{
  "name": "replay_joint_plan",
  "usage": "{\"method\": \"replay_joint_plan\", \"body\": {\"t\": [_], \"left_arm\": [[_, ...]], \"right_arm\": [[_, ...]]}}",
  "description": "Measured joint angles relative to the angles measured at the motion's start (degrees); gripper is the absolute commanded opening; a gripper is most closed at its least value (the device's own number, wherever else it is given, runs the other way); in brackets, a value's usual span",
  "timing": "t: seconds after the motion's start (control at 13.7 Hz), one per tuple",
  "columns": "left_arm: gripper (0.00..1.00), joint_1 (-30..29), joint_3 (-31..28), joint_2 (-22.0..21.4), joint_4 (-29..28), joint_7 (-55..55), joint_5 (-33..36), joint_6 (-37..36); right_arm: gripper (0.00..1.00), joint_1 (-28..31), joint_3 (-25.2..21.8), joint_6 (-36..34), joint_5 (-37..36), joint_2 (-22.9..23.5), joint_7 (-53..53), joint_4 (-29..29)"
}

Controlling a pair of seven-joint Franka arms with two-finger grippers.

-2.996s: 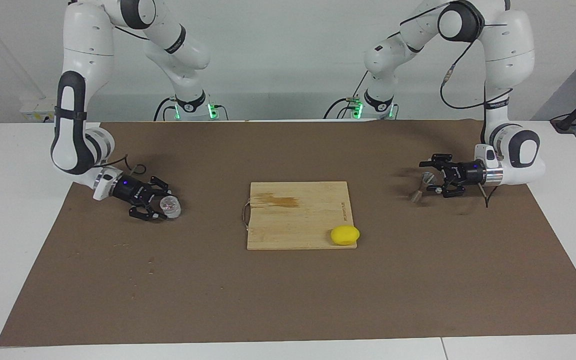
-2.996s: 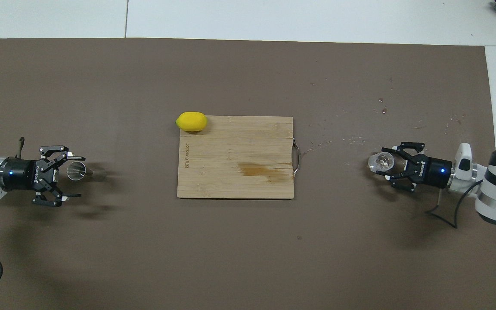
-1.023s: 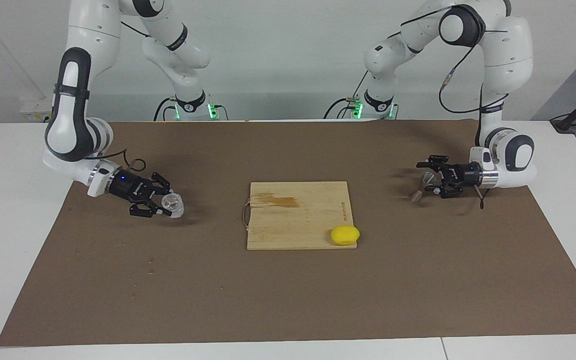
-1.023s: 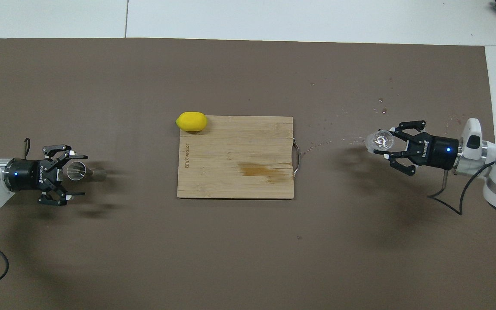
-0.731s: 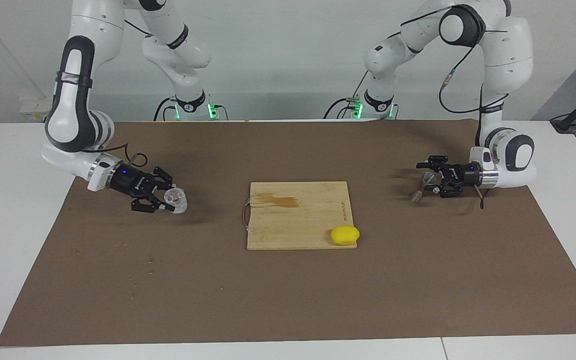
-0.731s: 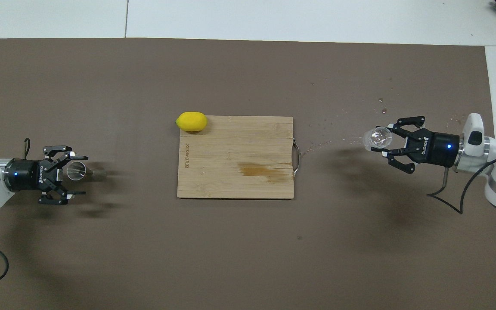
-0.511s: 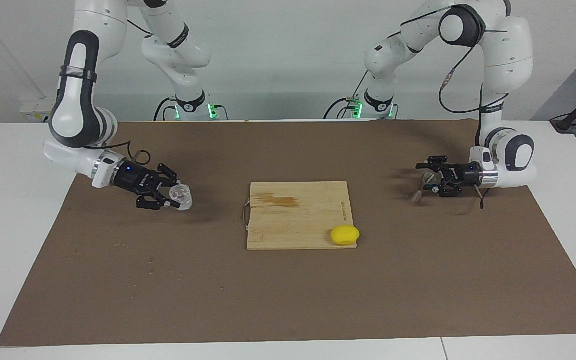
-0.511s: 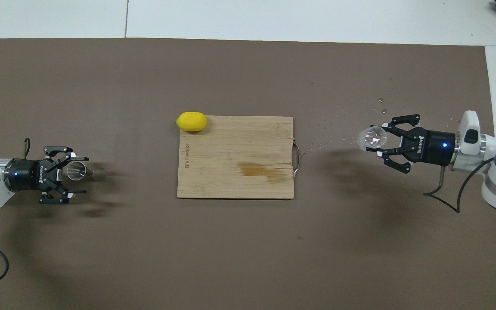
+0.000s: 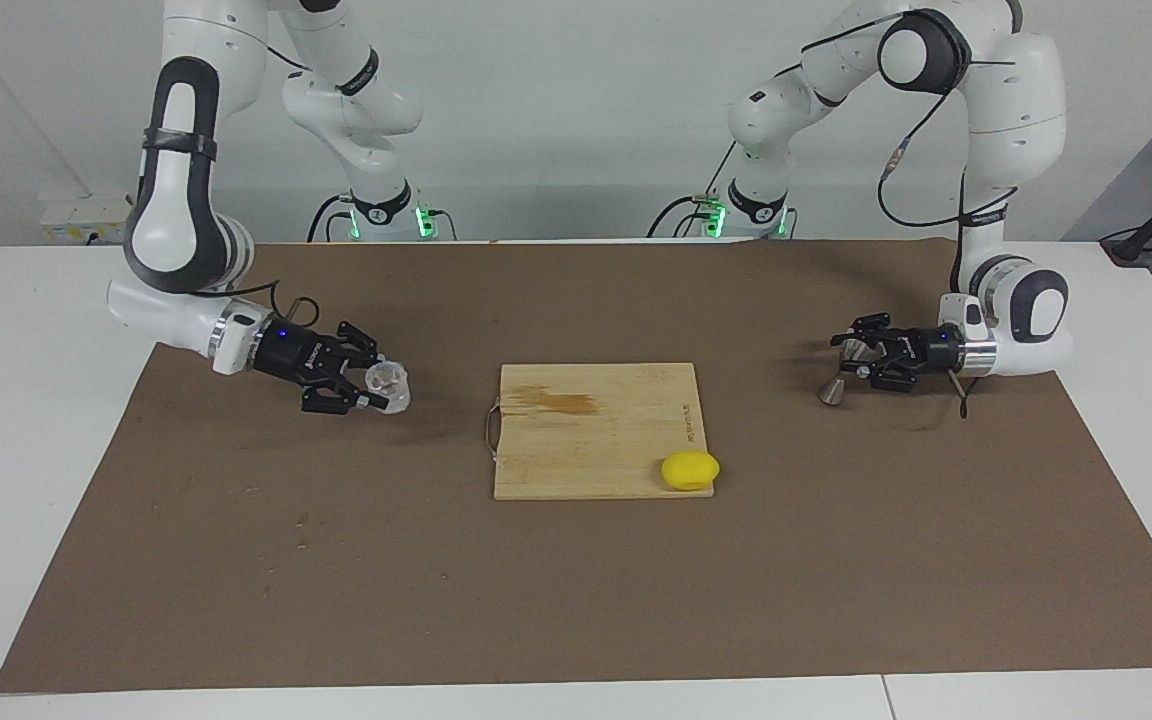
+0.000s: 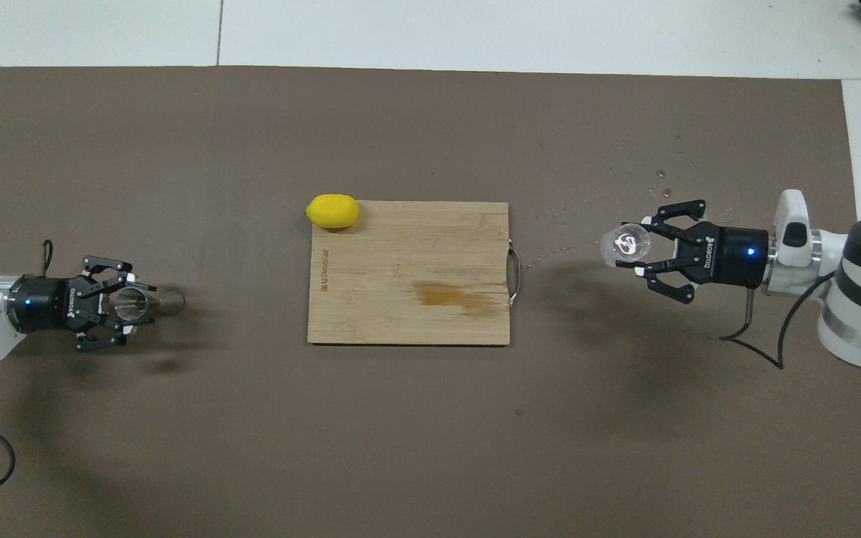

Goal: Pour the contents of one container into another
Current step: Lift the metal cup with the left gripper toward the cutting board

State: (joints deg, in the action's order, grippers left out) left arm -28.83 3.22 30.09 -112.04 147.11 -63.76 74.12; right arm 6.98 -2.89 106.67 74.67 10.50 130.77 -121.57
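The clear glass cup (image 9: pixel 393 384) with something pinkish inside is held in my right gripper (image 9: pixel 379 383), which is shut on it. The cup is up off the mat, between the right arm's end and the cutting board; it also shows in the overhead view (image 10: pixel 624 242) with the right gripper (image 10: pixel 643 246). The grey metal jigger (image 9: pixel 830 389) is at the left arm's end, low at the mat. My left gripper (image 9: pixel 852 360) is closing around its waist. Overhead, the jigger (image 10: pixel 167 301) sticks out past the left gripper (image 10: pixel 143 304).
A wooden cutting board (image 9: pixel 576 450) with a metal handle lies mid-table on the brown mat (image 9: pixel 576 600). A yellow lemon (image 9: pixel 690 470) sits at the board's corner away from the robots, toward the left arm's end. Small droplets (image 10: pixel 662 190) spot the mat near the right gripper.
My right gripper has lifted the glass cup and carried it toward the cutting board. My left gripper's fingers, open around the jigger before, are closing on it.
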Motion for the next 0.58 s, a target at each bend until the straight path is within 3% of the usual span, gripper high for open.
{"method": "replay_joint_plan", "body": {"t": [0.15, 0.51, 0.58], "left_arm": [[0.21, 0.00, 0.00, 0.00, 0.00, 0.00, -0.05, 0.00], [0.20, 0.10, 0.06, 0.06, 0.00, 0.01, -0.48, 0.06], [0.16, 0.14, 0.12, 0.06, 0.00, 0.01, -0.52, 0.07]], "right_arm": [[0.00, 0.00, -0.05, 0.05, -0.09, -0.01, -1.35, 0.00], [0.00, 0.00, -0.06, -0.17, -0.11, -0.12, -3.84, 0.00], [0.00, 0.00, -0.07, -0.28, -0.11, -0.26, -4.27, 0.00]]}}
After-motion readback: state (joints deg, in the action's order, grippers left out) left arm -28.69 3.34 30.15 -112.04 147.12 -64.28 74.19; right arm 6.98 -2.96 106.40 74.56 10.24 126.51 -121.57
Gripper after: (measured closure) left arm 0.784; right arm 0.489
